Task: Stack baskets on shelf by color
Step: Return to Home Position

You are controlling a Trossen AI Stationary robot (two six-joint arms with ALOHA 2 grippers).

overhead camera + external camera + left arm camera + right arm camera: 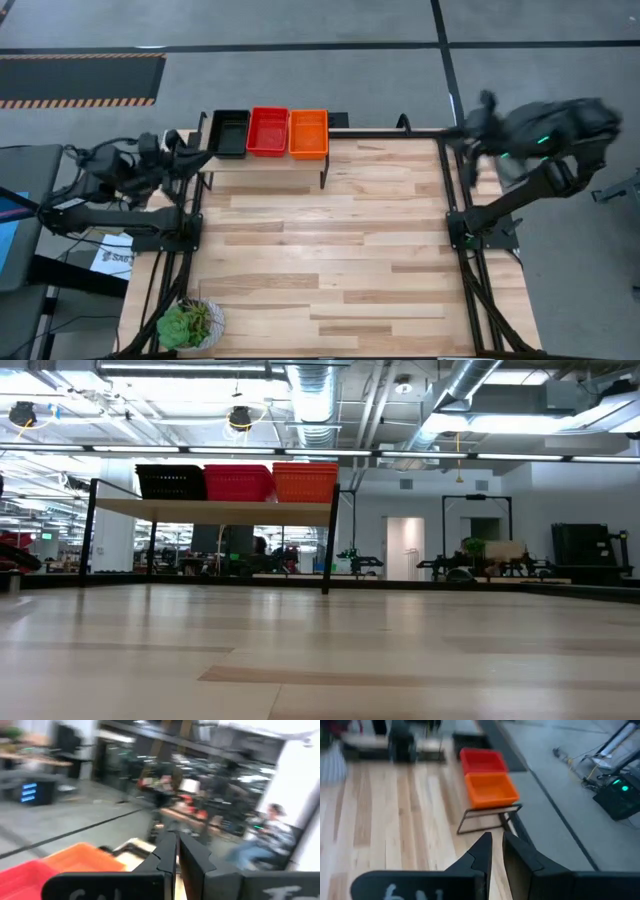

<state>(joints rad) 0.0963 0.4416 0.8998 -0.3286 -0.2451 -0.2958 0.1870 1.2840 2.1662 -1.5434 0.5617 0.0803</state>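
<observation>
The left end effector (pixel 177 851) holds nothing and touches nothing; its two dark fingers (pixel 164 856) stand narrow, with only a slit between them; in the high view it hangs over the desk's (pixel 330 260) far left corner, just beside the left end of the shelf (pixel 262 164). The right end effector (pixel 497 849) is likewise narrow, a thin gap between its fingers (pixel 519 856), and carries nothing; it hangs at the desk's far right corner, well apart from the shelf. The shelf stands along the desk's far edge, toward the left; on it the baskets sit in three lots side by side and touching, one of each colour: black baskets (pixel 229 132) at the left end, red baskets (pixel 267 130) in the middle, orange baskets (pixel 308 133) at the right end; how many are nested in each lot cannot be told. One potted plant (pixel 190 325) sits at the desk's near left corner.
</observation>
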